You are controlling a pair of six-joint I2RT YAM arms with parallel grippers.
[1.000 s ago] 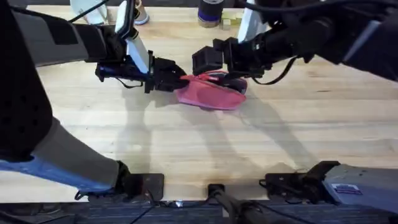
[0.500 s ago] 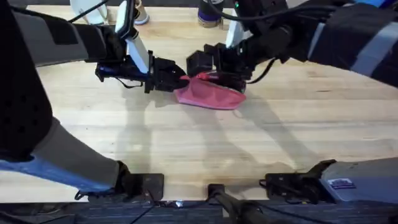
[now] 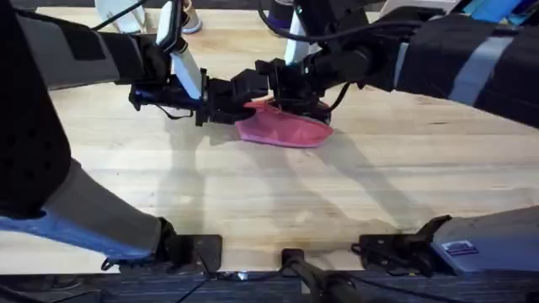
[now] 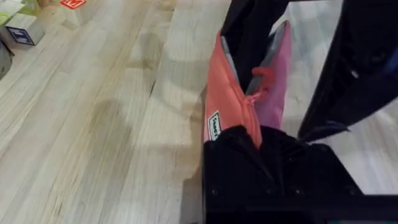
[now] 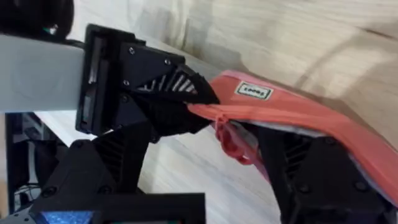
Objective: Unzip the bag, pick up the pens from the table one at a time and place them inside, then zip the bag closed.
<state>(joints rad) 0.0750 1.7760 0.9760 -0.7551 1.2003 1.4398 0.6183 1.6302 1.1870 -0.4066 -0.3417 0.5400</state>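
The pink bag (image 3: 290, 130) lies on the table (image 3: 253, 202) at the middle back, its mouth open and grey lining showing (image 4: 273, 53). My left gripper (image 3: 244, 105) is shut on the bag's left end (image 4: 217, 106), and it appears black in the right wrist view (image 5: 186, 106). My right gripper (image 3: 274, 97) hovers over the same end, close to the left one. It is open, and its fingers (image 5: 298, 168) stand wide apart around the red zipper pull cord (image 5: 233, 140) (image 4: 261, 78). One right finger (image 4: 249, 37) dips into the bag's mouth. The pens are out of view.
A white object (image 3: 118, 13) and a dark cylinder (image 3: 286, 17) stand at the table's far edge. Small boxes (image 4: 18, 34) sit far off to one side. Bare wood stretches in front of the bag toward the arm bases.
The right gripper has slid left along the top of the bag until it nearly meets the left gripper. The left gripper and the bag have stayed put.
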